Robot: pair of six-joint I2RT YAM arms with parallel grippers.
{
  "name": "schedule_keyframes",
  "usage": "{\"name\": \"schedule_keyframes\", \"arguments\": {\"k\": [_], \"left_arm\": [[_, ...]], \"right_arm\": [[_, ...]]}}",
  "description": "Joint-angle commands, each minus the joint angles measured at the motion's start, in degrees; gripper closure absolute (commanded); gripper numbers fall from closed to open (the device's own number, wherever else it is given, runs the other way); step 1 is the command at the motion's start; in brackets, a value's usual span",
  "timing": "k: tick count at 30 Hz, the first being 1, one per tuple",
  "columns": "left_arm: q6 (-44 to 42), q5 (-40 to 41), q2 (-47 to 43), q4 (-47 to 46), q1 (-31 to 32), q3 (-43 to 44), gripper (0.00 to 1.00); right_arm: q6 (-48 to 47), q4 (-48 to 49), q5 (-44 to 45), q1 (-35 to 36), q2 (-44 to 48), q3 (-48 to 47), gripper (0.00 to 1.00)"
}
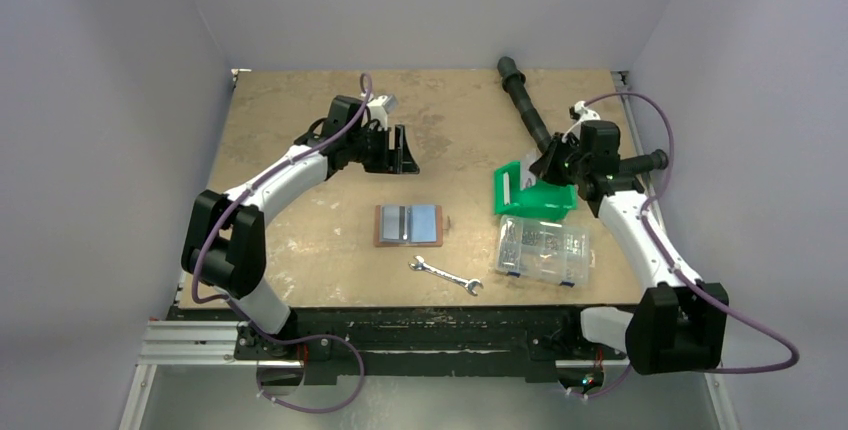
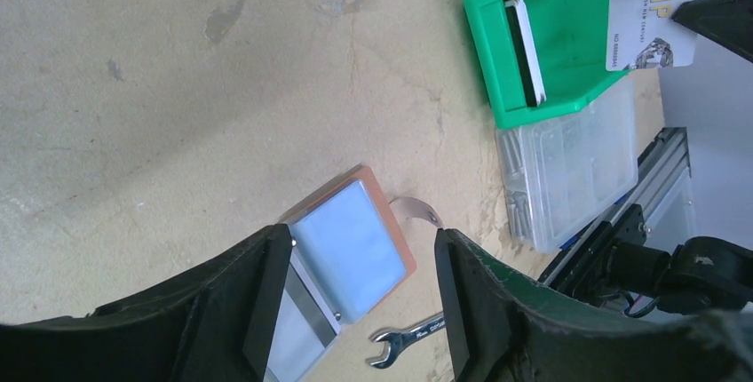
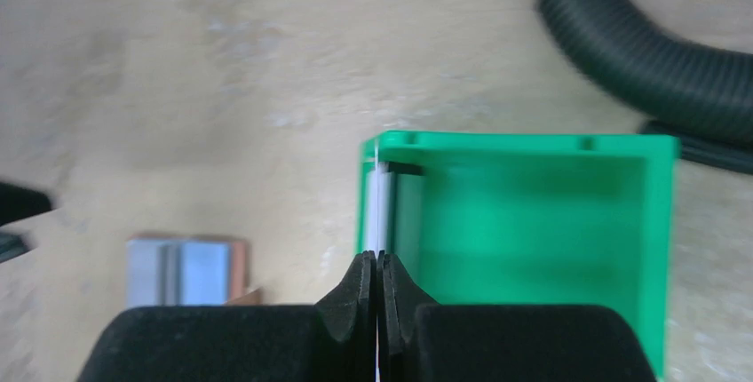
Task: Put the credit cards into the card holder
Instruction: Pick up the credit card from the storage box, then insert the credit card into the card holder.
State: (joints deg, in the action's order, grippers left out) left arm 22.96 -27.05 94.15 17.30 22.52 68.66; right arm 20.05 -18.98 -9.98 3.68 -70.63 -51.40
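The card holder [image 1: 408, 223] lies spread open mid-table, reddish-brown rim around pale blue pockets; it also shows as the card holder [image 2: 355, 240] in the left wrist view. My left gripper [image 1: 395, 150] hovers behind it, open, with nothing between its fingers [image 2: 266, 302]. My right gripper [image 3: 376, 258] is shut on a thin white credit card [image 2: 653, 9] printed "VIP", held above the green bin [image 1: 535, 195]. In the right wrist view that credit card [image 3: 380, 222] appears edge-on. More cards [image 2: 526, 49] stand upright against the bin's wall.
A clear plastic compartment box [image 1: 543, 250] sits just in front of the green bin. A small silver wrench [image 1: 446, 277] lies near the table's front edge. A black ribbed hose [image 1: 525, 100] runs along the back right.
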Motion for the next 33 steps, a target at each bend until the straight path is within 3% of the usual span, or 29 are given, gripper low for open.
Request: {"name": "schedule_keyframes", "arguments": {"k": [1, 3, 5, 7, 12, 19, 25, 30, 33], "left_arm": [[2.30, -6.21, -2.74, -5.54, 0.00, -1.54, 0.34], [6.59, -10.94, -3.43, -9.81, -0.07, -3.60, 0.35], [14.45, -15.41, -5.74, -19.76, -0.11, -8.21, 0.34], [21.24, -17.44, -8.16, -26.71, -0.11, -11.60, 0.34], [30.56, -16.56, -14.25, -36.40, -0.11, -16.79, 0.33], [41.91, -16.81, -18.23, -46.93, -0.20, -21.17, 0.39], [45.37, -14.32, -20.39, -48.95, -0.23, -22.70, 0.35], [37.83, -6.94, -24.63, -33.75, -2.28, -19.82, 0.31], [37.44, -6.47, -26.27, -33.24, -3.51, -19.83, 0.28]], "right_arm": [[1.58, 8.14, -19.99, 1.14, 2.48, -0.20, 1.00], [7.27, 17.26, -31.40, 4.37, 1.29, 1.55, 1.00], [15.56, 26.33, -35.20, 9.39, 1.05, 3.67, 1.00], [24.21, 36.81, -35.37, 13.89, 1.11, 6.75, 1.00], [51.40, 74.43, -36.51, 17.81, -3.22, 16.57, 1.00], [72.04, 107.88, -36.54, 19.07, -14.55, 20.34, 1.00], [77.64, 119.57, -33.30, 19.08, -19.24, 22.19, 1.00], [77.15, 119.85, -33.26, 18.64, -19.26, 22.27, 1.00], [77.72, 120.53, -33.28, 18.63, -20.15, 21.91, 1.00]]}}
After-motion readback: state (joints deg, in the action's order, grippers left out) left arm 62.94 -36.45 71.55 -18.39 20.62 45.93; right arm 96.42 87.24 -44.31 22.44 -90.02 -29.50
